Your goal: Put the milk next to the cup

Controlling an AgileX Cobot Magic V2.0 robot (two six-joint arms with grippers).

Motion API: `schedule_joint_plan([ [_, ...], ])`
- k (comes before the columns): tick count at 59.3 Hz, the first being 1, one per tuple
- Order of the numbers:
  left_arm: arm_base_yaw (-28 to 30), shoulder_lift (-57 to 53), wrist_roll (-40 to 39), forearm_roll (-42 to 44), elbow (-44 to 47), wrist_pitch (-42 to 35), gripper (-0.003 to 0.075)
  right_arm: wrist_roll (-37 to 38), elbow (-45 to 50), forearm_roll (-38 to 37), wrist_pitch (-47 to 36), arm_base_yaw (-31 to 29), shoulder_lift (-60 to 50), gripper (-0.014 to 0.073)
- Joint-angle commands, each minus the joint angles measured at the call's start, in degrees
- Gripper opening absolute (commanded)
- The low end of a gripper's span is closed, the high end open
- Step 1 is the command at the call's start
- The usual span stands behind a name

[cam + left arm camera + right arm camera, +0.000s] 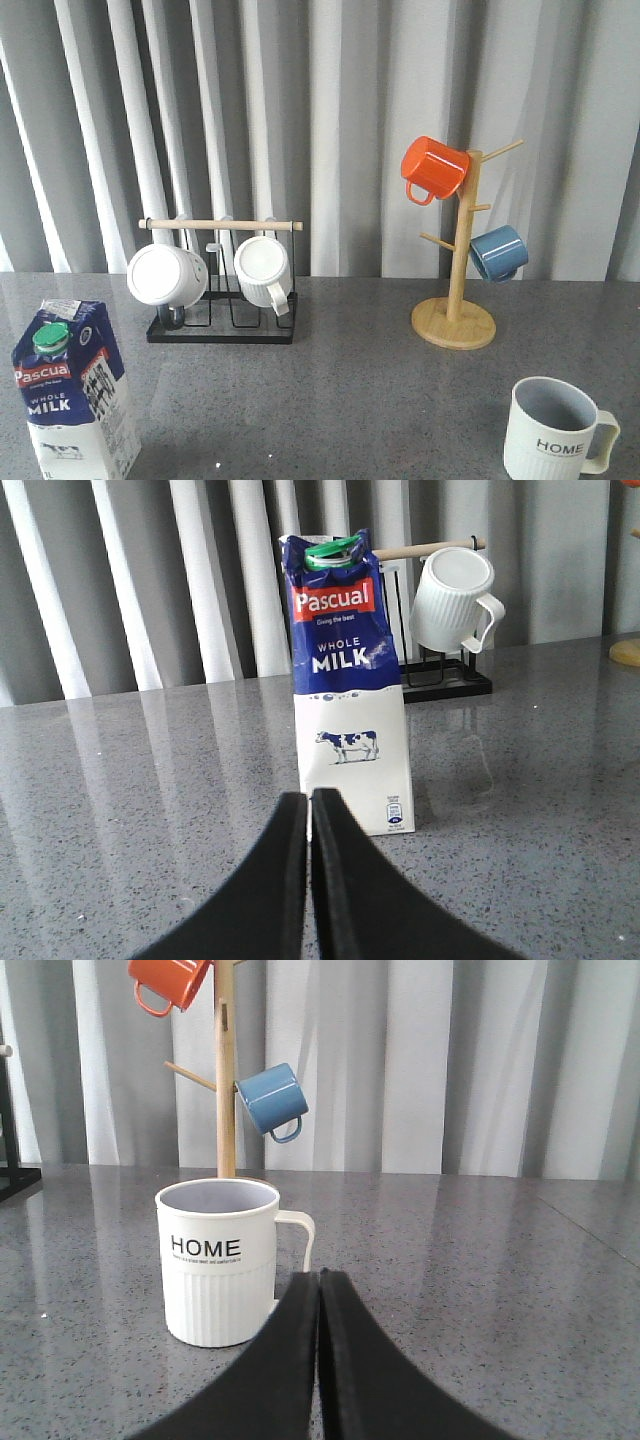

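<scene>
The milk (pixel 75 395) is a tall blue-and-white Pascual carton with a green cap, upright at the front left of the grey table. In the left wrist view the milk (pixel 348 680) stands just beyond my left gripper (pixel 309 798), whose black fingers are shut together with nothing held. The cup (pixel 553 431), a ribbed pale mug lettered HOME, sits at the front right, handle to the right. In the right wrist view the cup (pixel 218 1260) is slightly to one side ahead of my right gripper (pixel 319 1278), also shut and empty. Neither arm shows in the front view.
A black wire rack (pixel 222 325) with a wooden bar holds two plain white mugs (pixel 167 275) (pixel 264 271) behind the carton. A wooden mug tree (pixel 455 320) at the back right carries an orange mug (pixel 433 167) and a blue mug (pixel 498 252). Grey curtains hang behind.
</scene>
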Motion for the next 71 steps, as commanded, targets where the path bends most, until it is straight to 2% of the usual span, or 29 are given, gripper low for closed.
schedule_joint_plan([
  [1, 0.1, 0.6, 0.0, -0.3, -0.7, -4.1, -0.0006, -0.4, 0.5, -0.4, -4.3, -0.3, -0.6, -0.0006],
  [45, 0.1, 0.6, 0.0, -0.3, -0.7, -4.4, -0.0006, -0.4, 0.5, -0.4, -4.5, -0.3, -0.6, -0.0006],
  [54, 0.1, 0.6, -0.1, -0.3, -0.7, -5.6, -0.0006, -0.4, 0.5, -0.4, -7.2, -0.3, -0.6, -0.0006],
  [59, 0.1, 0.6, -1.8, -2.0, -1.1, -6.2, -0.0006, -0.2, 0.5, -0.2, -8.2, -0.3, -0.6, -0.0006],
  [71, 0.1, 0.6, -8.6, -4.0, -1.1, -10.6, -0.0006, 3.5, 0.5, 5.9, -11.5, -0.3, -0.6, -0.0006],
])
